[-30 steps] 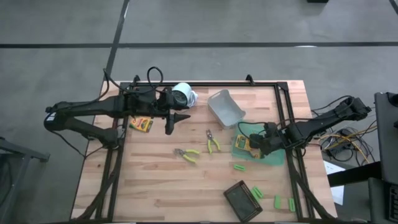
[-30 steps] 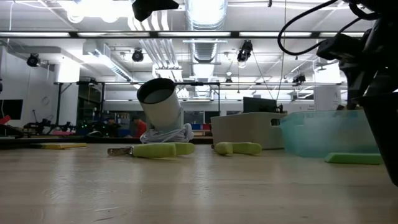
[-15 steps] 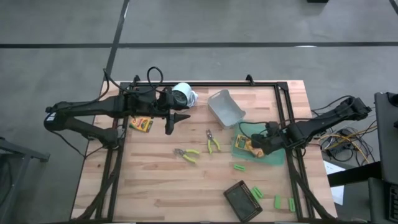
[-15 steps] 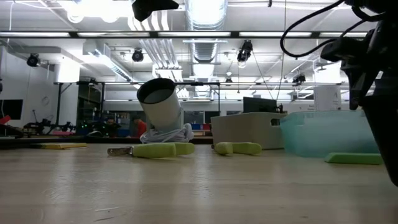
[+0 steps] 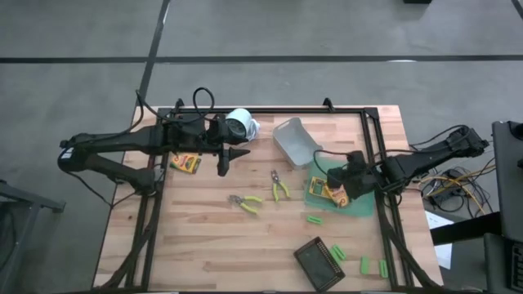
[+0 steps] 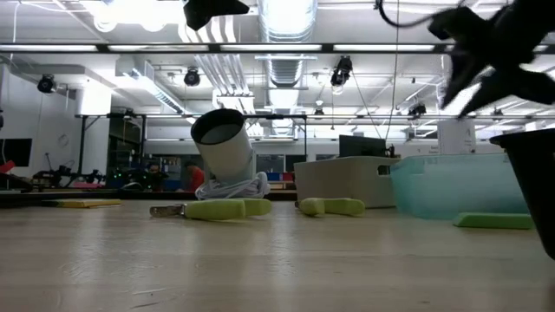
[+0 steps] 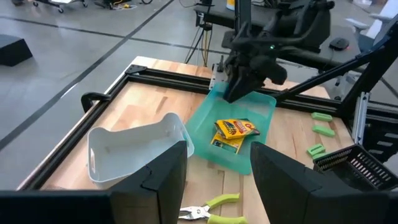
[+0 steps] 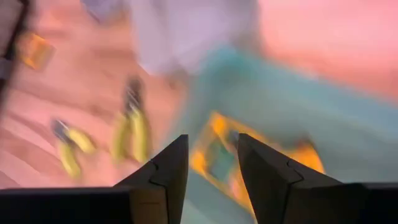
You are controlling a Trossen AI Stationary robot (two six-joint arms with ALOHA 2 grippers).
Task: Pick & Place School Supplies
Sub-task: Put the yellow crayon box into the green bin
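Two yellow packs [image 7: 233,130] lie flat in the green bin [image 5: 353,204] at the table's right. My right gripper [image 8: 212,155] hangs open just above them, slanting down, with nothing between its fingers. A third yellow pack [image 5: 186,163] lies on the table under my left arm. Two yellow-handled tools [image 5: 280,186] [image 5: 245,202] rest flat at mid-table. Several green blocks [image 5: 315,219] are scattered at the near right. My left gripper [image 7: 217,180] stays open and empty high over the table's left half.
A grey bin [image 5: 296,140] stands at the far middle, next to a white cylinder [image 5: 239,124] standing tilted. A dark tray [image 5: 315,260] sits near the front edge among the green blocks. Black frame rails [image 5: 374,163] run along the table's sides.
My right gripper has risen out of the green bin and rolled at the wrist. In the low view its arm has moved up from the right edge to the top. The yellow packs stay in the bin.
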